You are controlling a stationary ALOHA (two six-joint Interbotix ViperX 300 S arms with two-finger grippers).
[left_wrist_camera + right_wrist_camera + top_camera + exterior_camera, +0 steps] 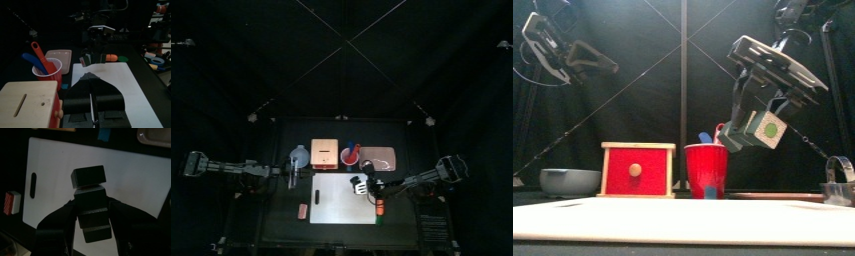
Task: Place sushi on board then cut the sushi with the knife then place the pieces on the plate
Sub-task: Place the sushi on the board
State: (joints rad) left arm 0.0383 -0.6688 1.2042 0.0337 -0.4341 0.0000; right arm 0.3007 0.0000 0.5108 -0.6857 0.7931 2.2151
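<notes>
the right gripper (91, 204) had its jaws clamped on the sushi roll (89, 178) and held it in the air over the white board (60, 158), near the board's middle. the roll's long axis ran straight out from between the jaws, tilted rather than level, with the free end toward the board. the board lay directly beneath the load, so i'd judge a plain lowering was all this step wanted. the right arm bent steeply down over the board. the left gripper (92, 86) hung high off the board's left side, jaws drawn close together and empty. the red cup (707, 168) with the knives stood behind the board.
</notes>
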